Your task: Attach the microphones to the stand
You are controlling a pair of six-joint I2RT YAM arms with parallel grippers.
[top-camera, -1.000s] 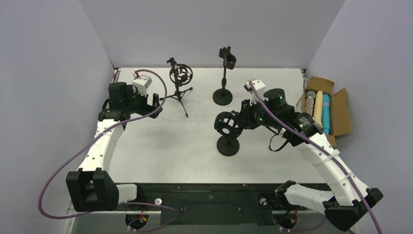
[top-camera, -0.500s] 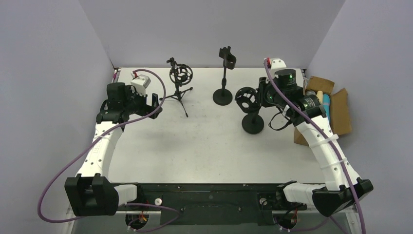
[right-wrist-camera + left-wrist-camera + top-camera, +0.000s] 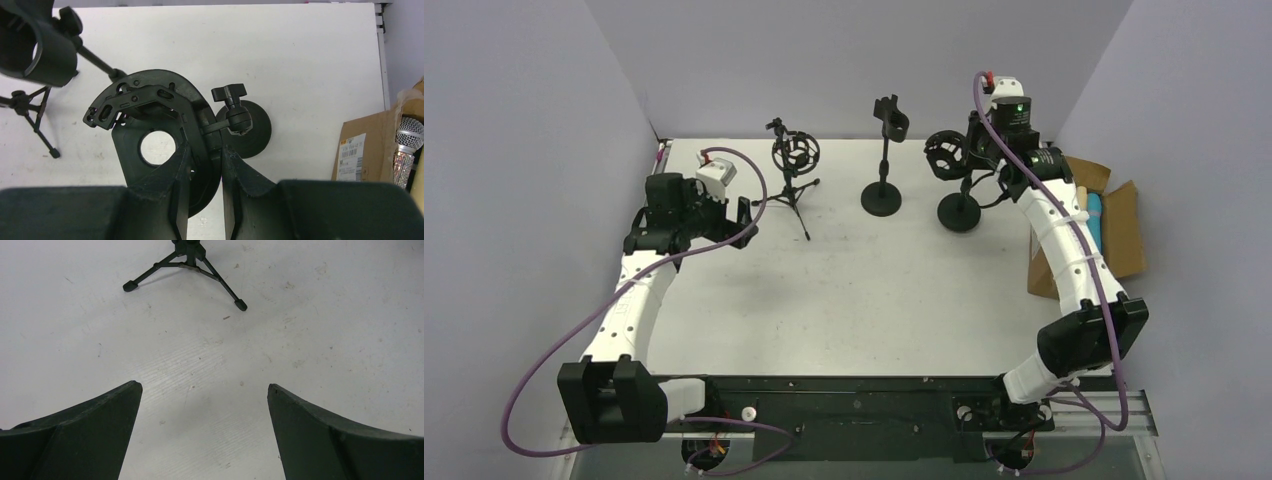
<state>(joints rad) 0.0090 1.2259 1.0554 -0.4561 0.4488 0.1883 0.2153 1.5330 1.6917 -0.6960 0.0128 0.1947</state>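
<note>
My right gripper point(image 3: 969, 160) is shut on the ring of a black shock-mount stand point(image 3: 944, 157), whose round base point(image 3: 960, 212) sits at the back right of the table. In the right wrist view my jaws point(image 3: 206, 147) pinch the ring's rim point(image 3: 200, 120). The microphones lie in a cardboard box point(image 3: 1124, 230) at the right; a teal one point(image 3: 1093, 220) and a glittery one point(image 3: 406, 145) show. My left gripper point(image 3: 742, 213) is open and empty over bare table point(image 3: 204, 387), near a tripod stand.
A black tripod stand with a shock mount point(image 3: 796, 155) stands at the back left; its legs point(image 3: 190, 265) show in the left wrist view. A round-base stand with a clip holder point(image 3: 889, 125) stands at the back centre. Grey walls enclose the table.
My right gripper has carried the shock-mount stand from the table's middle to the back right, beside the clip stand and near the box. The left arm has barely moved.
</note>
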